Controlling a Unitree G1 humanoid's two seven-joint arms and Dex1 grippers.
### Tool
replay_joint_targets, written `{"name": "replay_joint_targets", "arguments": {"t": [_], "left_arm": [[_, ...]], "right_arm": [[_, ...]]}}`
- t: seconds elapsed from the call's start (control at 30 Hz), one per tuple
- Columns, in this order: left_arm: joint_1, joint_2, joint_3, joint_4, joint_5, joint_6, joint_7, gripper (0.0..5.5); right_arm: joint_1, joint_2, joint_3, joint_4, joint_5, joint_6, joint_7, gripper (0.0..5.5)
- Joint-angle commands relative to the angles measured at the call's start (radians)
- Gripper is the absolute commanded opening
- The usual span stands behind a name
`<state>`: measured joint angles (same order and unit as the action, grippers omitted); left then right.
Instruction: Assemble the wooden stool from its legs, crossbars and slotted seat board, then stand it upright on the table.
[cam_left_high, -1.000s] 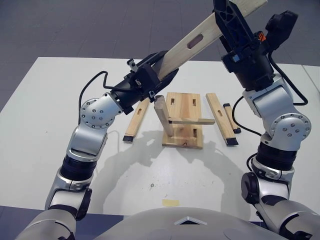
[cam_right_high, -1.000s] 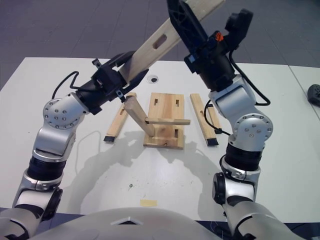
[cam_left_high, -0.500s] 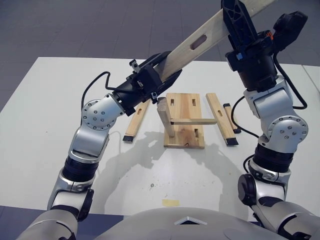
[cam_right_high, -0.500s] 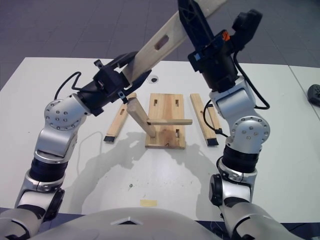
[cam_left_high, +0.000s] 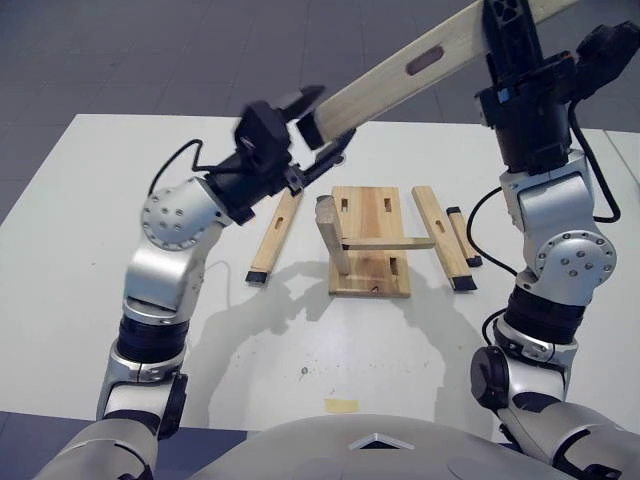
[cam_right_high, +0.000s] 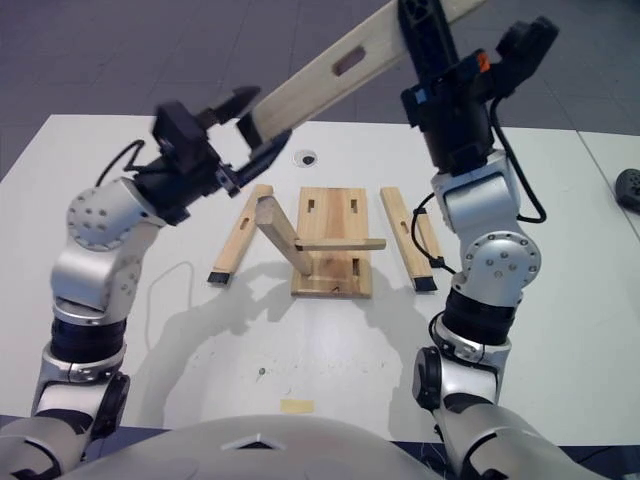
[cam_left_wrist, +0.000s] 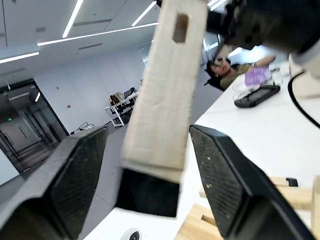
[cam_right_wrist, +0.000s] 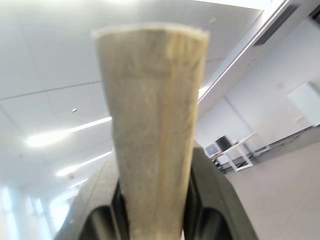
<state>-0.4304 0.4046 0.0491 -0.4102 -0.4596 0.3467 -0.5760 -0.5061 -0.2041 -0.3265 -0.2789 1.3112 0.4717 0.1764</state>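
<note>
Wooden leg clamped in right tool, left tool spread wide.

White table with cable grommet and tape strip. Second table just beside it. Grey tiled floor beyond. Ceiling light strips, pale wall, far desks, dark doorway.

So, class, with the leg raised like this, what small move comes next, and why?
Probably draw the left gripper back off the leg: its fingers stand open around the black-capped end, while the right gripper alone clamps it above the seat board.
</note>
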Motion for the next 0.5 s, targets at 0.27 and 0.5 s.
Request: {"name": "replay_joint_targets", "arguments": {"t": [0.27, 0.5], "left_arm": [[0.039, 0.158, -0.022, -0.004, -0.409, 0.375, -0.288, 5.06], [-0.014, 0.21, -0.173, 0.09, -0.274, 0.334, -0.449, 5.22]], "right_arm": [[-0.001, -0.057, -0.092, 0.081, -0.151, -0.078, -0.036, 1.01], [0.008, -0.07, -0.101, 0.093, -0.169, -0.064, -0.029, 1.01]]}}
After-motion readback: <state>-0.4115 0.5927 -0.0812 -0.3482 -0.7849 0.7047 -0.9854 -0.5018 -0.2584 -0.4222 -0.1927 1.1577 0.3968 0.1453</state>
